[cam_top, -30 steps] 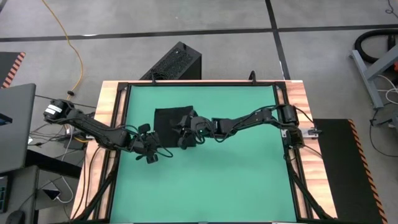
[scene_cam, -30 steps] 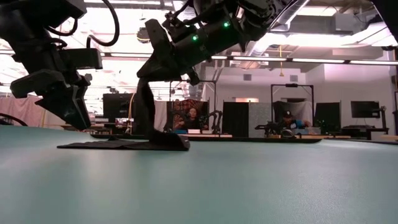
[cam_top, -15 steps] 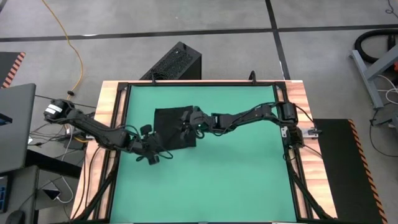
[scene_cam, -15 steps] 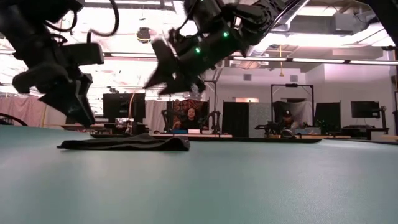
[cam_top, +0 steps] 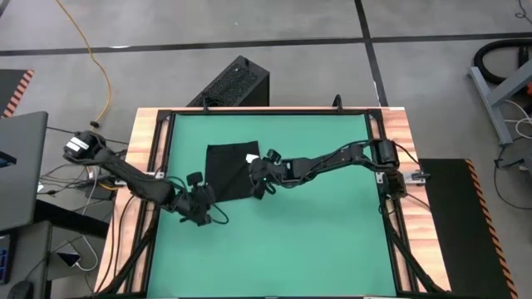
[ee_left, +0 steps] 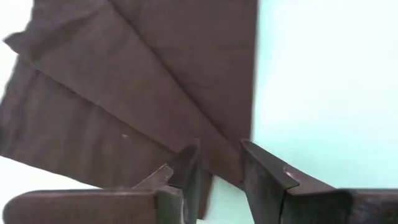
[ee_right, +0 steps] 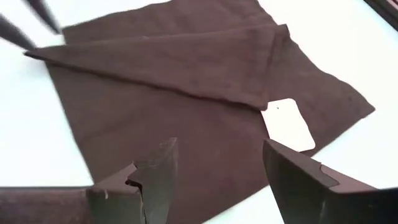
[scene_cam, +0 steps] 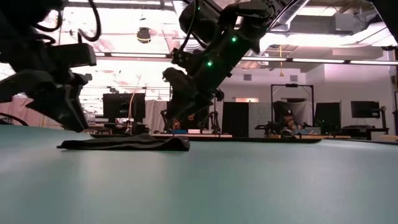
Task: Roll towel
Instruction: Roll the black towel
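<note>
The green desk point(cam_top: 316, 241) takes up the lower middle of my overhead view, with a lab full of monitors beyond it in the low view. The towel point(cam_top: 229, 170) lies flat on the desk, a little toward the far-left part of the mat, with nothing gripping it.

My right end effector point(cam_top: 259, 179) hangs just off the towel's right edge, above the cloth, fingers spread wide and empty. I judge it sits there because that edge, with a diagonal flap folded over and the white tag point(ee_right: 287, 123) showing beside it, is where a roll could start.

My left end effector point(cam_top: 199, 209) is low at the towel's near-left corner. Its fingers point(ee_left: 264, 174) stand narrowly apart with the towel's corner just ahead of them. I see no cloth pinched between them, so I read this as lining up to catch or pin that corner.

From above the towel looks nearly square, its edges roughly parallel to the desk's. The fold crease is the only clear long line, running diagonally across it toward the tag.
</note>
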### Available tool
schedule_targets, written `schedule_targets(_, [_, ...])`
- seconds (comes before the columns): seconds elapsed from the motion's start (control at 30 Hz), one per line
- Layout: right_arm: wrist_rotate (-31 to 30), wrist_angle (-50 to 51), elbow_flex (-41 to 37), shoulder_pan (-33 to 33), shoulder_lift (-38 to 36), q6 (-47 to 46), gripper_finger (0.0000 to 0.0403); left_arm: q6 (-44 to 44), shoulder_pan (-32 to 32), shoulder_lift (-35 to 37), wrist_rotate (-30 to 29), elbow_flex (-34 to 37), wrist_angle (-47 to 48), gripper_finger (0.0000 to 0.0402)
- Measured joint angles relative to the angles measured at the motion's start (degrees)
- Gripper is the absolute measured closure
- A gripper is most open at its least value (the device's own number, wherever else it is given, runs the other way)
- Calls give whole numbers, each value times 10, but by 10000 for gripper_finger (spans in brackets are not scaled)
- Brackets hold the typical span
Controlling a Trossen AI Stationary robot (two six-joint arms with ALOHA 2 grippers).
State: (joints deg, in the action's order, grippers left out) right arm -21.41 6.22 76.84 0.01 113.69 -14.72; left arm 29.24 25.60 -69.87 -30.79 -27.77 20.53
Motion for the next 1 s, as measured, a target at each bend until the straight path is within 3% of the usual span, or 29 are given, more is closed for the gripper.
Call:
schedule_targets(0.53, [-2, -7, 0, -9, 0, 2, 148, 38, 29, -106, -9, -30, 6, 326])
schedule_targets(0.83, [2, -7, 0, 0, 0, 2, 148, 95, 29, -145, -78, -82, 136, 328])
schedule_targets(1.0, [3, -7, 0, 4, 0, 2, 148, 87, 28, -145, -91, -90, 150, 372])
